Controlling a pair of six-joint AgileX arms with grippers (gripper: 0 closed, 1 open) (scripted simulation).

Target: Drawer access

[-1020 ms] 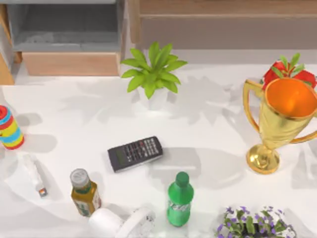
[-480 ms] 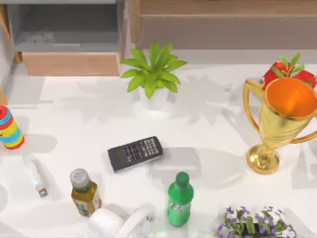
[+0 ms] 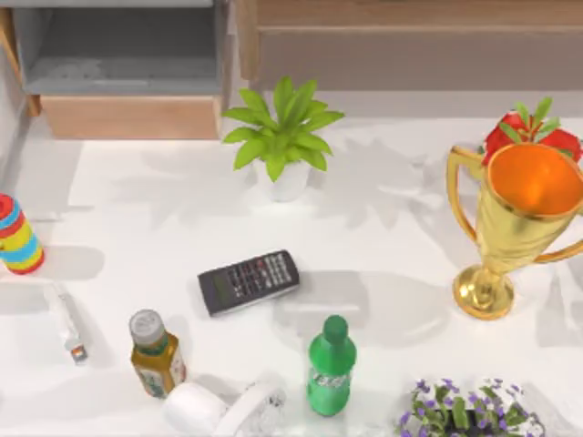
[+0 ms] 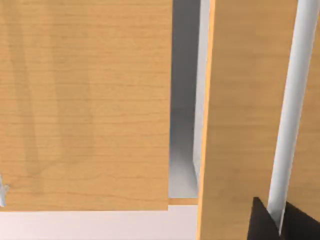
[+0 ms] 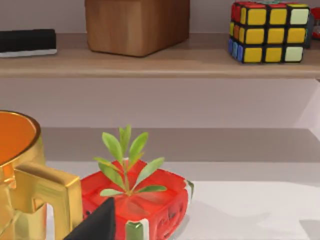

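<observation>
An open cabinet compartment stands at the table's back left, its light wooden front facing the table and its grey inside (image 3: 118, 50) bare. In the left wrist view, dark parts of my left gripper (image 4: 277, 224) sit low against light wooden panels (image 4: 85, 100), beside a slim white bar (image 4: 292, 100) and a grey gap (image 4: 184, 125). My right gripper (image 5: 95, 225) appears as one dark tip in front of a red planter (image 5: 140, 197), next to the gold trophy (image 5: 30, 200).
On the table are a potted green plant (image 3: 281, 132), a black calculator (image 3: 248, 281), a green bottle (image 3: 331, 366), a brown bottle (image 3: 156, 353), a striped can (image 3: 18, 235), a white roll (image 3: 196, 410), the gold trophy (image 3: 510, 228) and purple flowers (image 3: 465, 410). A shelf (image 5: 160, 62) holds a wooden block and a colour cube.
Shadows on the table's left side have shifted and faded. A wooden piece at the left edge has slid out of the top view. The objects on the table have not moved.
</observation>
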